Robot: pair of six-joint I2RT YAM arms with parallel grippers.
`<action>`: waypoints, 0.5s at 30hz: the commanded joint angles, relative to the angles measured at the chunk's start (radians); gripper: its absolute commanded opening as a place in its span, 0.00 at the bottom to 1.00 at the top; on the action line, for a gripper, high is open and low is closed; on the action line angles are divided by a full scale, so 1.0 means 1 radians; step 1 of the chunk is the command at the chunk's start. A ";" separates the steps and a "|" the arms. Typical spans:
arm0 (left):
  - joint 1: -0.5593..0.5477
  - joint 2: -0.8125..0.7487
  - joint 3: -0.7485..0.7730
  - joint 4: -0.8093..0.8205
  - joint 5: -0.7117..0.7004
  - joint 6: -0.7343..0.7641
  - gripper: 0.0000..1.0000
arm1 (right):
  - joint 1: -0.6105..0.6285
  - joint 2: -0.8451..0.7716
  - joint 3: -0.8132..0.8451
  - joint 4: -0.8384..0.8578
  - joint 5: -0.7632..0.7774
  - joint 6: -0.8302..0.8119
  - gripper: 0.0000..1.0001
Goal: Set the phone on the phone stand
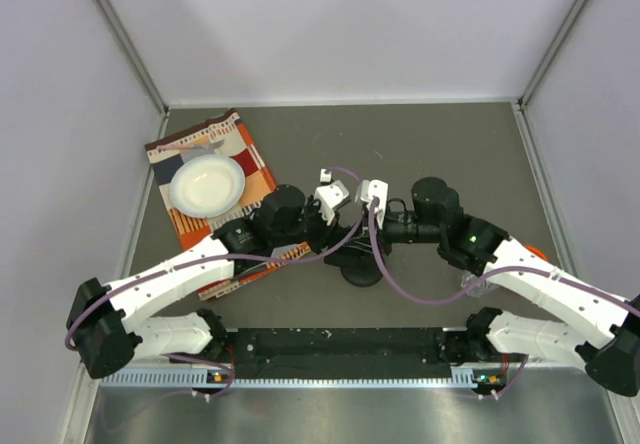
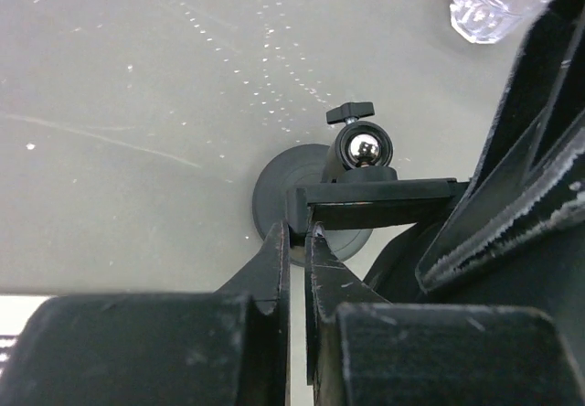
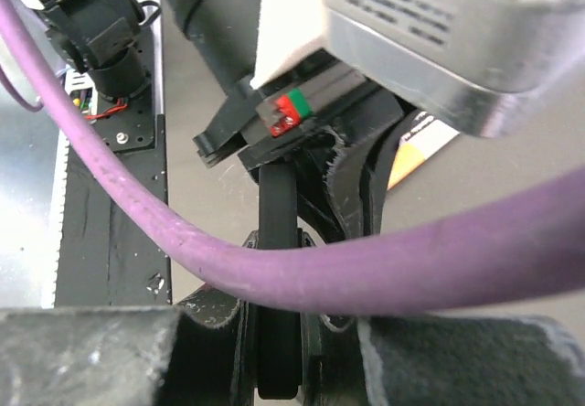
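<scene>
The phone stand (image 2: pixel 306 200) has a round disc base, a ball joint and a clamp bracket; its base shows in the top view (image 1: pixel 362 270) under both wrists. My left gripper (image 2: pixel 298 232) is shut, with only a thin gap, on the left end of the bracket. My right gripper (image 3: pixel 279 319) is shut on the phone (image 3: pixel 279 205), a thin black slab seen edge-on, held upright and reaching toward the left gripper (image 3: pixel 352 186). The phone's lower part passes between small bracket pieces. In the top view the grippers (image 1: pixel 350 226) meet and hide the phone.
A clear glass (image 2: pixel 498 4) stands beyond the stand, near the right arm (image 1: pixel 478 282). An orange-checked cloth (image 1: pixel 255 159) with a white bowl (image 1: pixel 207 184) lies at the back left. A purple cable (image 3: pixel 366 273) crosses the right wrist view. White walls enclose the table.
</scene>
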 commanded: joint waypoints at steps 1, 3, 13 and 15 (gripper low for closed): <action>-0.002 -0.098 -0.022 0.026 -0.331 -0.022 0.00 | 0.006 -0.021 0.047 -0.184 0.302 0.120 0.00; -0.004 -0.109 -0.028 0.028 -0.406 -0.077 0.00 | 0.052 -0.020 0.061 -0.240 0.406 0.136 0.00; -0.091 -0.064 0.013 -0.066 -0.805 -0.280 0.00 | 0.254 0.008 0.119 -0.507 1.014 0.320 0.00; -0.090 -0.060 0.009 -0.067 -0.834 -0.286 0.00 | 0.276 -0.016 0.105 -0.512 1.052 0.320 0.00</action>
